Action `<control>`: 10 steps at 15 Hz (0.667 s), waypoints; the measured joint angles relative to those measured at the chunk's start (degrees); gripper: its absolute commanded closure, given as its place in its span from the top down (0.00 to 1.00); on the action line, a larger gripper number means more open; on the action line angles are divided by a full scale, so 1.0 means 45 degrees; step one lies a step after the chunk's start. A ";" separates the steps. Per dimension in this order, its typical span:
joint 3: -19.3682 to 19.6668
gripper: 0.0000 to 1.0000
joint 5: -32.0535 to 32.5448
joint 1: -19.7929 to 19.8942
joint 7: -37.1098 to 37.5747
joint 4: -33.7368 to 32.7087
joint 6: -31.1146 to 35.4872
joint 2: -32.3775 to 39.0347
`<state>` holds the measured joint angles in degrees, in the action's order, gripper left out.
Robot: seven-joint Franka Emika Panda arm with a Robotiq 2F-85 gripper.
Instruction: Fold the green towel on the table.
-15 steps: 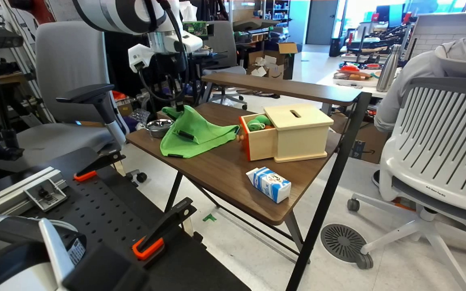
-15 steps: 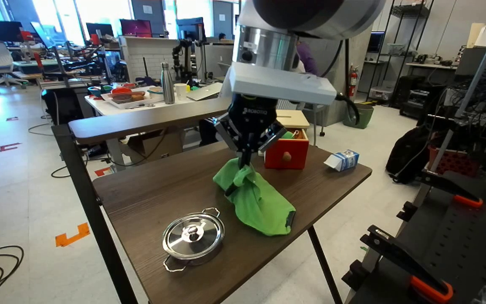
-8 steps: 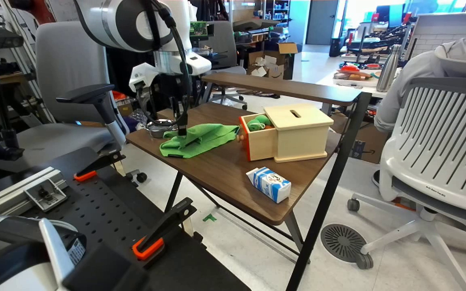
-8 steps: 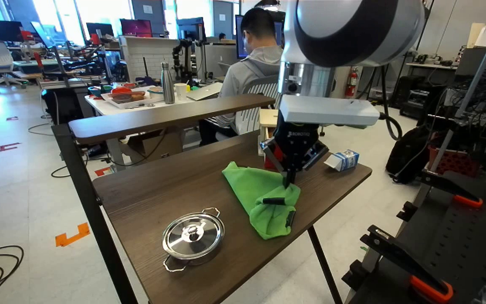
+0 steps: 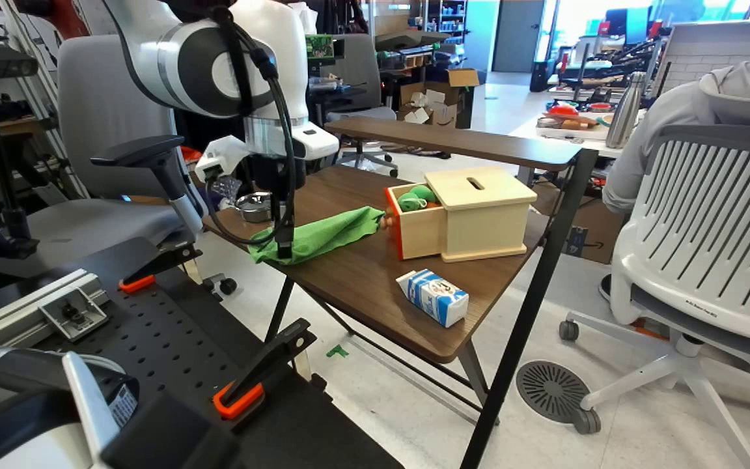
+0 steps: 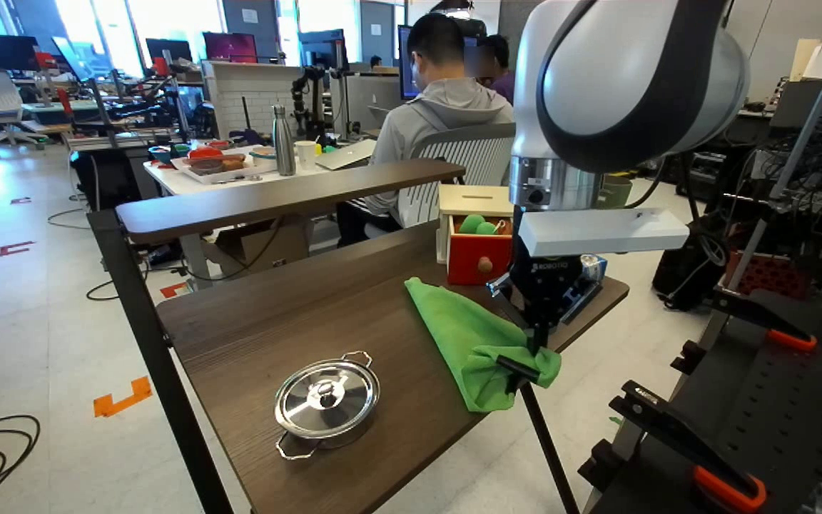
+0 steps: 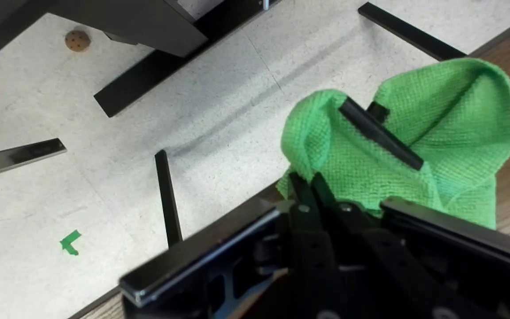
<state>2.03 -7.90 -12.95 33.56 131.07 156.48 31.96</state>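
The green towel lies bunched and partly doubled over on the brown table (image 6: 261, 321). It shows in both exterior views (image 5: 333, 233) (image 6: 454, 325) and in the wrist view (image 7: 463, 119). Dark tabs show on its folded-over end. My gripper (image 6: 541, 344) is low at the table's long edge, with its fingers shut on a pinch of towel; it also shows in an exterior view (image 5: 285, 253). In the wrist view the fingertips (image 7: 307, 178) pinch a fold of cloth. The held end of the towel reaches over the table edge. The towel's underside is hidden.
A lidded metal pot (image 6: 327, 400) stands on the table near the towel. A wooden box (image 5: 486, 218) with an open red-fronted drawer (image 6: 479, 258) stands near the towel's far end. A milk carton (image 5: 433, 296) lies near a corner. A raised shelf (image 6: 290, 196) runs along the table's opposite side.
The gripper has carried the held towel corner across and down to the table edge. The corner was raised a second ago; now it is low, folded over the rest, and the towel looks narrower.
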 measured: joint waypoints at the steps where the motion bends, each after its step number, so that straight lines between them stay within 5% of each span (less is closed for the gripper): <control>1: 0.0038 0.35 0.0001 -0.0006 0.0000 -0.0001 0.0000 0.0120; 10: 0.0559 1.00 0.0084 -0.0651 0.0409 -0.0177 0.0040 -0.0164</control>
<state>4.55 -7.52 -15.87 35.40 130.27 156.66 31.22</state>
